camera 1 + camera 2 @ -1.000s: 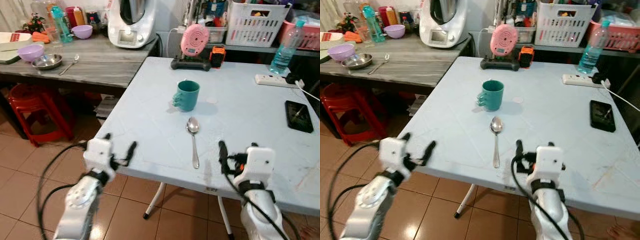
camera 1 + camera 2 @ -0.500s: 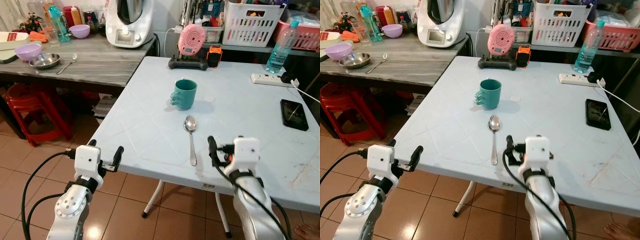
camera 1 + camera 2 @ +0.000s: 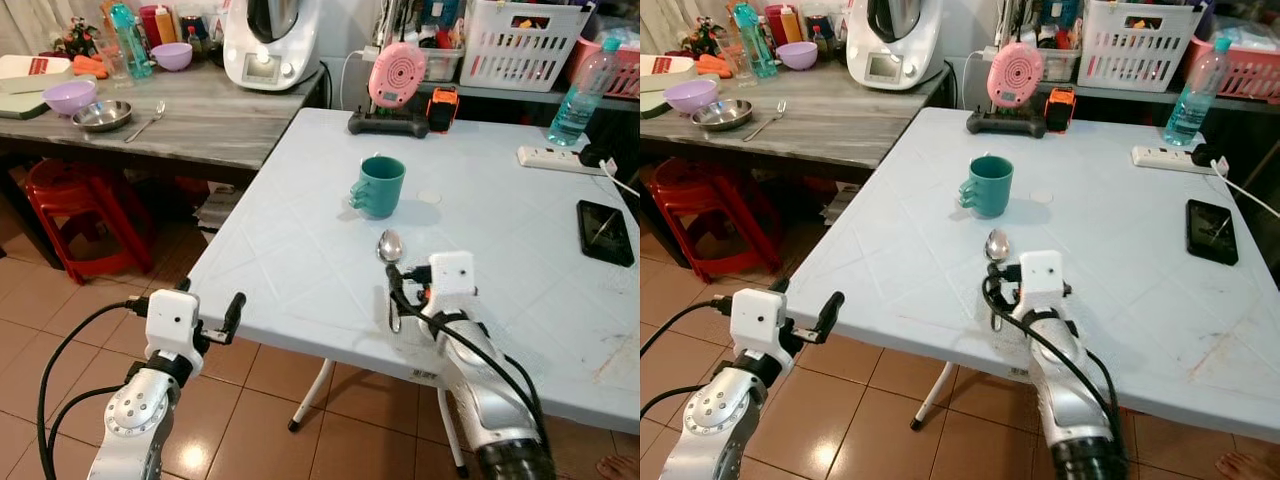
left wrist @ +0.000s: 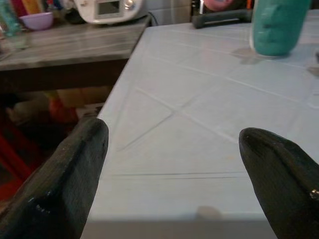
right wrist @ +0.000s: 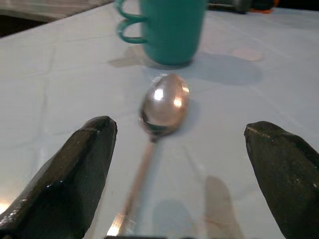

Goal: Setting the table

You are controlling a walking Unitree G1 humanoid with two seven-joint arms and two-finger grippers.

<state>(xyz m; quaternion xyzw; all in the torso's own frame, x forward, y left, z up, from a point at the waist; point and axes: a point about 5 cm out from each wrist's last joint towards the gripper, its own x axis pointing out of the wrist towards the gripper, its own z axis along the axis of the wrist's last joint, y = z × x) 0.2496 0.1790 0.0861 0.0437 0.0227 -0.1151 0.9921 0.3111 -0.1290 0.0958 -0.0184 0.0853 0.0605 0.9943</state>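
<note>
- The left gripper point(image 3: 235, 312) hangs just off the near left edge of the table point(image 3: 300, 250), fingers point(image 4: 75, 169) spread wide and empty; the bare tabletop lies ahead between them, with nothing touching either one.
- The spoon point(image 5: 159, 112) lies flat on the table, bowl pointing toward the teal mug point(image 3: 380, 186) and handle running back toward the robot. It sits between the fingers point(image 5: 75, 169) of the right gripper point(image 3: 392, 300), somewhat nearer the left one.
- It looks light, stiff and slick, a thin metal piece lying flush on a smooth top, so it will likely slide or pivot if pinched carelessly. The narrow handle, just behind the bowl, seems the best place to take hold.
- The right gripper's fingers stand wide apart, straddling the handle and holding nothing; contact with the spoon cannot be made out.
</note>
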